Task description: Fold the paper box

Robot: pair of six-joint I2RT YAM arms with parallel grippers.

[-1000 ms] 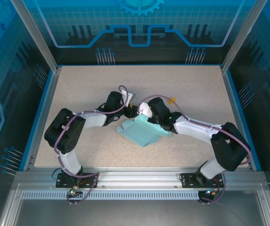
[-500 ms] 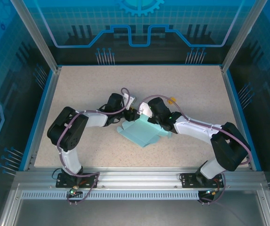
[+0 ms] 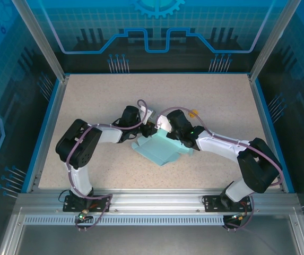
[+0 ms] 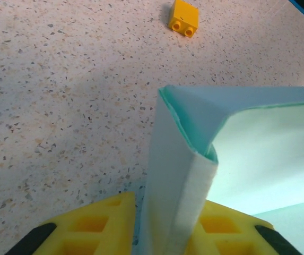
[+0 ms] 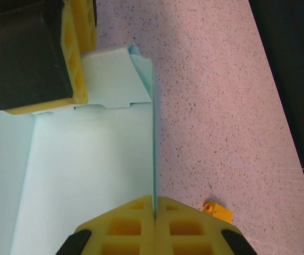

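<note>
The paper box [image 3: 159, 150], light teal card, lies half folded at the table's middle. In the left wrist view a folded upright corner of the paper box [image 4: 179, 159] stands between my left gripper's [image 4: 167, 203] yellow fingers [image 4: 88, 228], which have closed in on it from both sides. My right gripper [image 5: 154, 200] is shut on the thin top edge of an upright wall of the paper box [image 5: 88, 159]. From above, the left gripper [image 3: 150, 129] and the right gripper [image 3: 163, 129] meet at the sheet's far corner.
A small orange-yellow brick [image 3: 193, 113] lies on the speckled table just beyond the right gripper; it is the brick [image 4: 183, 17] in the left wrist view and the brick [image 5: 218, 212] in the right wrist view. Blue rails [image 3: 53, 127] edge the table.
My left gripper's jaws have narrowed onto the folded corner, and the left arm has shifted slightly right. The right gripper and the sheet have stayed put.
</note>
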